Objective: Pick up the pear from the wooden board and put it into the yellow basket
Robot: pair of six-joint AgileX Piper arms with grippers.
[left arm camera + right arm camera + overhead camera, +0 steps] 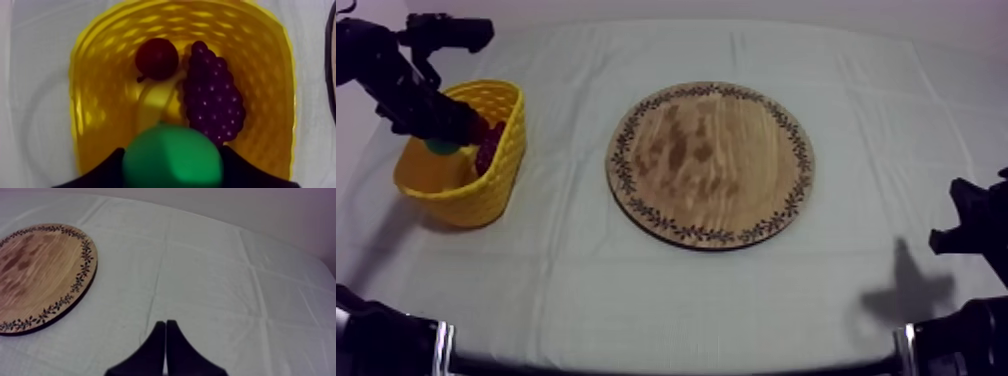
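Observation:
The green pear (172,162) hangs just above the inside of the yellow basket (97,100), with my left gripper (172,149) opening around it. Seen from above, the left gripper (448,133) reaches down over the basket (514,140) at the table's left, and a bit of the pear (440,148) shows below it. The round wooden board (711,163) lies bare in the middle. My right gripper (165,324) is shut on nothing, low over the cloth to the right of the board (40,273); it also sits at the right edge (958,232).
In the basket lie a bunch of purple grapes (212,95), a small red fruit (156,58) and a banana (155,102), all under the pear. Bare cloth surrounds the board.

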